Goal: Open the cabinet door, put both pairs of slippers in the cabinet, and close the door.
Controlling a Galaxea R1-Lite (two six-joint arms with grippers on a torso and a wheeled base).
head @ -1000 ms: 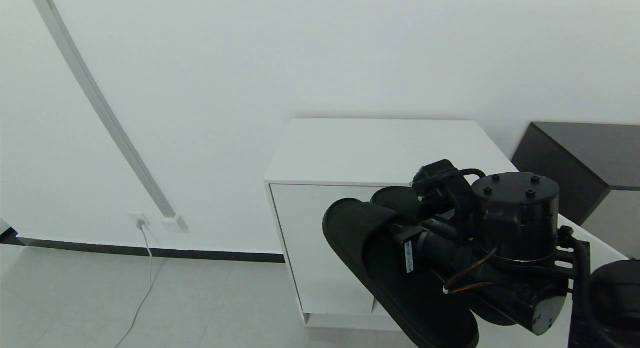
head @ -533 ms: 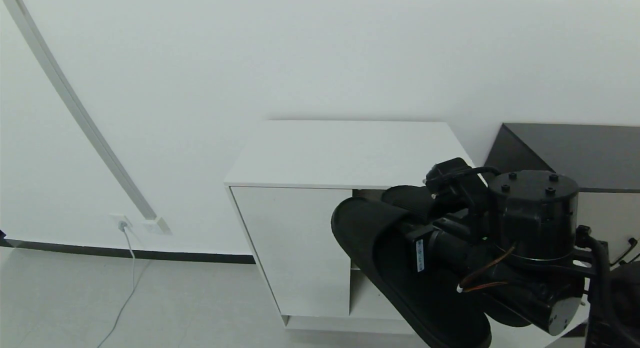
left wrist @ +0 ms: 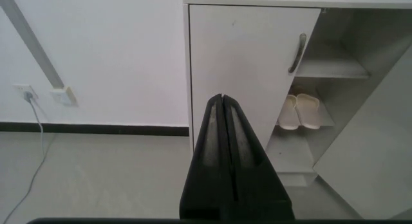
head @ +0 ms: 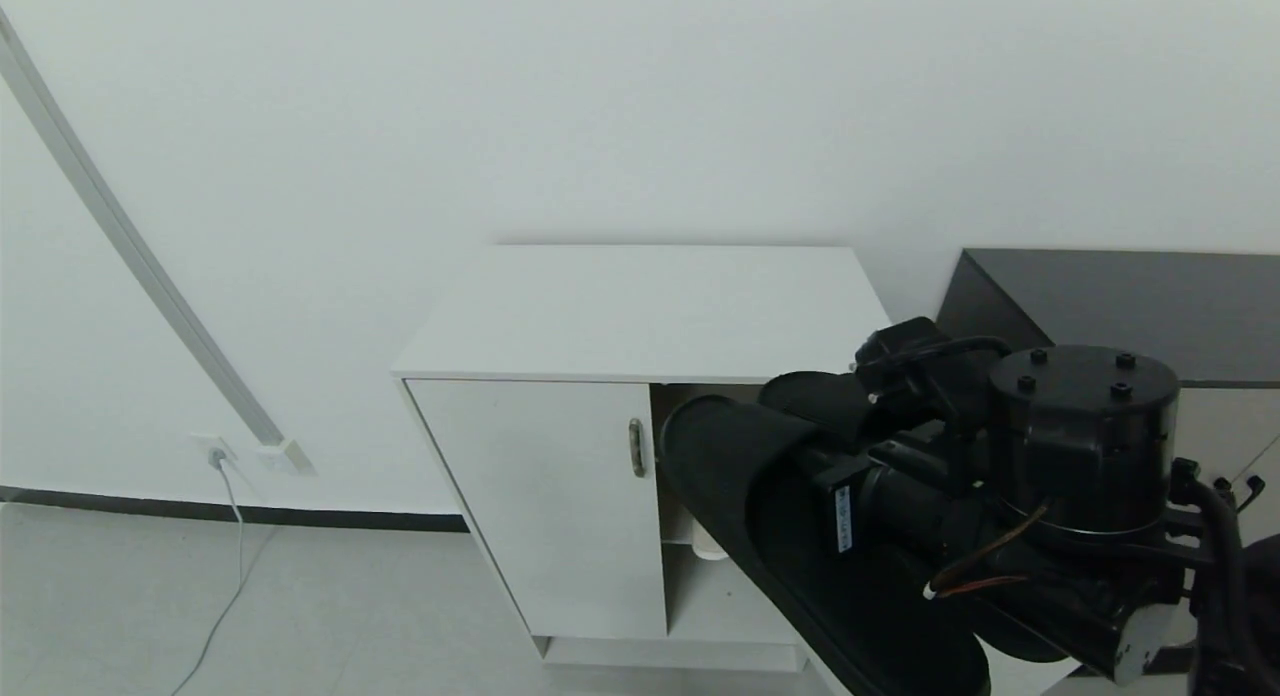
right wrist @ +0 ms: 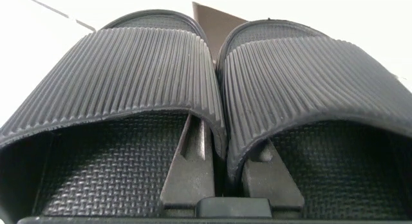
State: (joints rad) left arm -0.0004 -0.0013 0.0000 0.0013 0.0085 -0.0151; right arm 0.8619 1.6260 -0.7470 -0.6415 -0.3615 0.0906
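Black slippers (head: 790, 516) are pinched together by the right gripper (right wrist: 224, 169), fingers (right wrist: 187, 176) under the straps, so I'd guess both load at once into the open cabinet (head: 640, 311) nearby, where the white pair (left wrist: 299, 111) sits on a shelf; the left gripper (left wrist: 222, 103) is empty, tips pressed together.

No text, number or sign can be read. A small white label (head: 843, 519) stands on the right arm (head: 1080, 436), on the black wrist housing just behind the slippers (head: 740, 476). It carries a column of dark print running along its length, and the print is too small to make out.
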